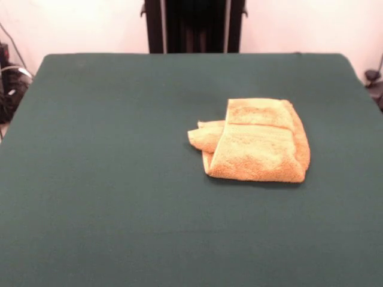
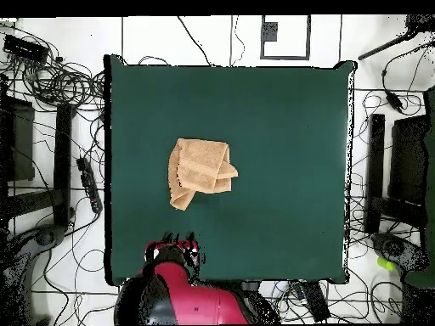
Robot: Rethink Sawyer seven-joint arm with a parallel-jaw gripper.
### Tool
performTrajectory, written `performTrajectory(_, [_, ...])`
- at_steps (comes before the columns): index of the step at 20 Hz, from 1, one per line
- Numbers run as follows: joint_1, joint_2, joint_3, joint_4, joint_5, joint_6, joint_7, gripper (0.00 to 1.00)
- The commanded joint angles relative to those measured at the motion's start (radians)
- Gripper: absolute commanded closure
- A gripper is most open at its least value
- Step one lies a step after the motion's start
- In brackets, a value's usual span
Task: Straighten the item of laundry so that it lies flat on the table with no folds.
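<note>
Orange-yellow terry towel: folded over itself, bunched, on green felt table. Gripper: at table edge, well apart from towel; finger state indiscernible.

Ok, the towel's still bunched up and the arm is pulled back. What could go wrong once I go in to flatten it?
1. The towel lies in several stacked layers, so a pinch on the top could lift more than one and carry the fold along.
2. A loose flap pokes out on one side; pulling there may only drag the whole bundle across the table.
3. The arm sits drawn back at the table's edge with its gripper state unclear, so check it first.
</note>
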Motion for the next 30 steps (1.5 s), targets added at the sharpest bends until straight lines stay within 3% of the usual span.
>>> performTrajectory(1, [0.193, 0.186, -0.068, 0.052, 0.026, -0.108, 0.288, 0.0])
performTrajectory(3, [0.266, 0.317, -0.116, 0.042, 0.039, -0.342, 0.318, 0.0])
performTrajectory(8, [0.229, 0.524, -0.023, 0.038, 0.069, -0.455, 0.39, 0.0])
performTrajectory(12, [0.261, 0.626, -0.03, 0.013, 0.08, -0.638, 0.435, 0.0])
performTrajectory(19, [0.287, 0.71, -0.047, -0.016, 0.106, -0.773, 0.459, 0.0])
performTrajectory(21, [0.278, 0.683, -0.069, -0.035, 0.113, -0.744, 0.426, 0.0])
performTrajectory(23, [0.211, 0.612, -0.047, -0.066, 0.065, -0.65, 0.381, 0.0])
performTrajectory(26, [0.155, 0.516, -0.016, -0.14, 0.078, -0.498, 0.338, 0.0])
performTrajectory(30, [0.084, 0.503, 0.047, -0.26, 0.093, -0.348, 0.306, 0.0])
